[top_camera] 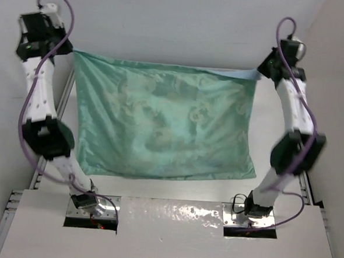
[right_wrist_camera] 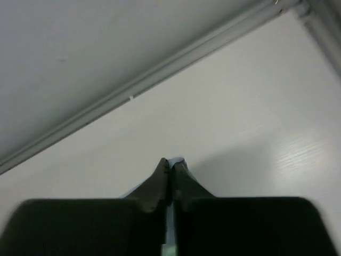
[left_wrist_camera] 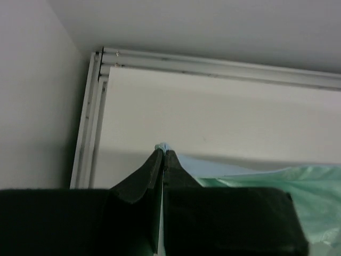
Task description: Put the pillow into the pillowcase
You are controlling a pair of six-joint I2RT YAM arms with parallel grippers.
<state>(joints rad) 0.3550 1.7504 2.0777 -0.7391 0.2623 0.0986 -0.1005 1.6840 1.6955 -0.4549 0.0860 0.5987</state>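
The pillowcase (top_camera: 163, 125) is spread wide, mint-green patterned face towards the top camera, with a light blue strip along its far edge. It hangs stretched between my two grippers, its near edge lower. My left gripper (top_camera: 71, 51) is shut on its far left corner; the left wrist view shows the corner's blue tip between the closed fingertips (left_wrist_camera: 162, 150) and green fabric (left_wrist_camera: 298, 184) trailing right. My right gripper (top_camera: 260, 75) is shut on the far right corner, whose blue tip pokes out in the right wrist view (right_wrist_camera: 173, 161). The pillow is out of view.
White table (top_camera: 172, 222) with metal rails along the left edge (left_wrist_camera: 93, 128) and far edge (right_wrist_camera: 160, 69). White walls stand close on the left, right and back. Both arm bases sit at the near edge (top_camera: 91, 209).
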